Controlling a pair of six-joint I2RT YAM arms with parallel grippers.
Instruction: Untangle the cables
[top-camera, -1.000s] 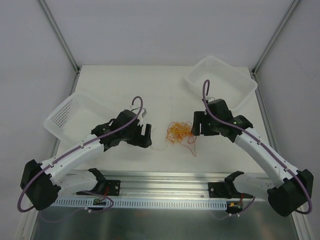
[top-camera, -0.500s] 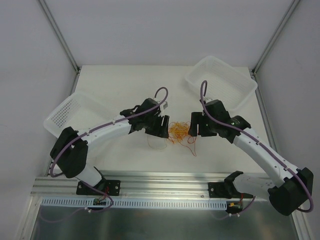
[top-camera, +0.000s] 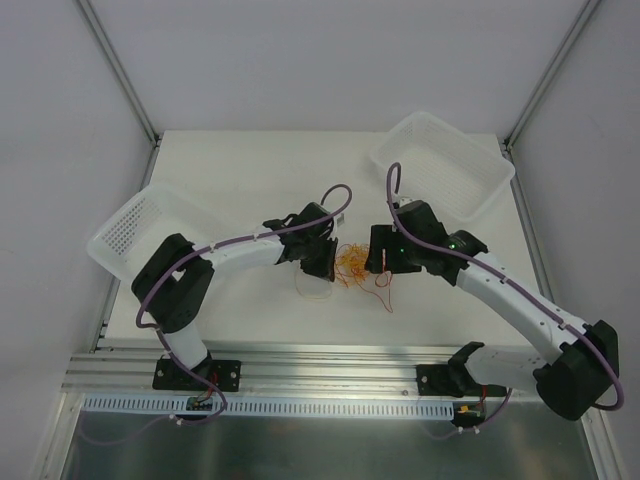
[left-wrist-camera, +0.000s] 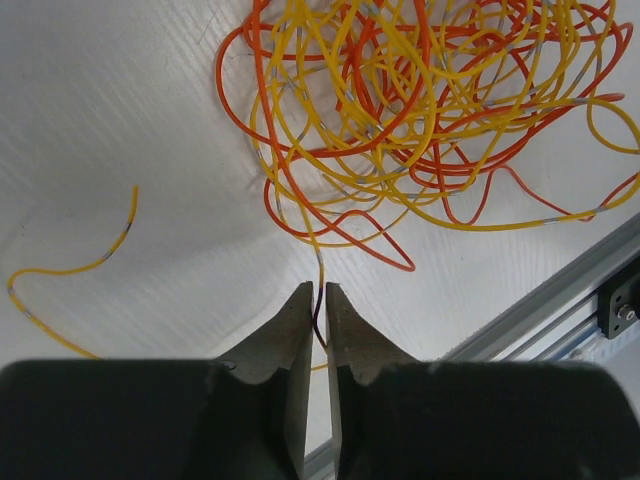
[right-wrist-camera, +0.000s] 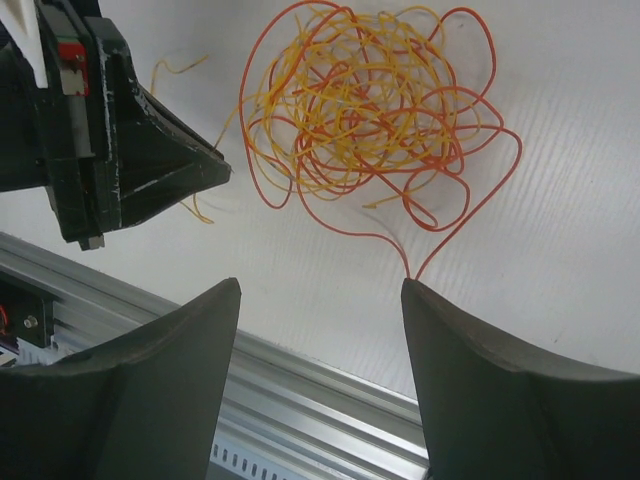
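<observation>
One strand of the tangle of thin yellow and orange wire cables (top-camera: 357, 263), lying at the centre of the white table (top-camera: 250, 170), is pinched in the nearly closed left gripper (left-wrist-camera: 316, 293), the right gripper (right-wrist-camera: 320, 290) is held wide open, and knots may be tightened if pulled unrestrained.

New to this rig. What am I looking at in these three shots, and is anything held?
A left arm and a right arm are bolted at the near edge of a table. The wide picture looks down from above and behind them. The other two come from a camera on each wrist. Between the arms lies a tangle of thin yellow and orange cables. A white left basket and right basket sit toward the table's sides. The left hand is closed, apparently pinching one strand at the tangle's edge. The right hand is open, holding nothing.
</observation>
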